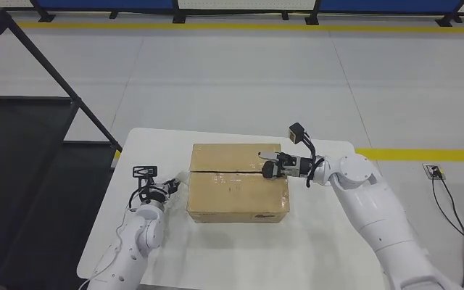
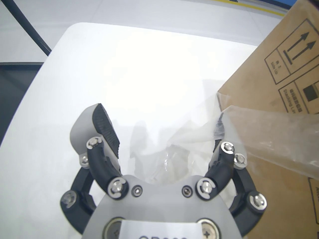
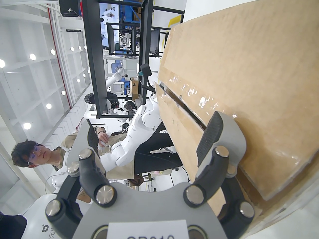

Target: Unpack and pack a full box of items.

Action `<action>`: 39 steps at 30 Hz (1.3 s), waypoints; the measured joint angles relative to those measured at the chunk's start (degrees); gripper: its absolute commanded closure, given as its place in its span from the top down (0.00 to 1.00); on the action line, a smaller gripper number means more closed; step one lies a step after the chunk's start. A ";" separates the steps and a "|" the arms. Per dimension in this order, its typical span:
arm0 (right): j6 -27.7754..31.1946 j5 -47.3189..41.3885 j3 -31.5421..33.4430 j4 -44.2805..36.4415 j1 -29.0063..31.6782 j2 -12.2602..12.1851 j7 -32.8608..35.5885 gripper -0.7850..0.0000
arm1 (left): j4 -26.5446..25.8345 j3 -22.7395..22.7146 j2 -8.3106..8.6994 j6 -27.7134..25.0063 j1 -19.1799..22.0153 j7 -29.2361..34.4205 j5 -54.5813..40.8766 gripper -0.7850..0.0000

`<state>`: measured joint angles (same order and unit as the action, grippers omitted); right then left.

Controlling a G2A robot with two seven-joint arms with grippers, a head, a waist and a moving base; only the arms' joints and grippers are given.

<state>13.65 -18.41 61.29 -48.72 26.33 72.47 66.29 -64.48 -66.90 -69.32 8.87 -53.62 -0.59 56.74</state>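
Note:
A closed brown cardboard box [image 1: 238, 185] stands in the middle of the white table [image 1: 319, 239]. Its top flaps meet at a seam [image 1: 225, 171] that gapes slightly in the right wrist view. My right gripper [image 1: 269, 164] is open over the box top's right end. One of its fingers [image 3: 211, 135] lies against the flap [image 3: 236, 75] at the seam, the other is in the air. My left gripper [image 2: 162, 133] is open, low beside the box's left side [image 2: 279, 75]. Crumpled clear tape [image 2: 174, 155] sits between its fingers, and a strip [image 2: 269, 130] runs across the box.
A black metal frame [image 1: 65, 94] slants past the table's far left corner, with black shelves to the left. The table has bare room in front of the box and to its right, under my right arm. Its left edge [image 2: 32, 88] is close to my left gripper.

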 measured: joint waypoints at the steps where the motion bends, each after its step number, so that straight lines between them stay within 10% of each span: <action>1: 0.15 -0.10 -0.07 0.31 -0.10 0.03 0.14 1.00 | -0.61 -0.42 0.00 0.36 -0.37 -0.39 -0.01 1.00; 39: 2.20 -1.70 -0.43 3.16 -0.80 0.00 2.16 1.00 | -18.41 -11.37 -1.08 7.06 -8.50 -3.52 -8.18 1.00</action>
<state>15.85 -20.11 60.87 -45.56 25.53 72.47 68.45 -82.89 -78.26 -70.39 15.93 -62.12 -4.11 48.57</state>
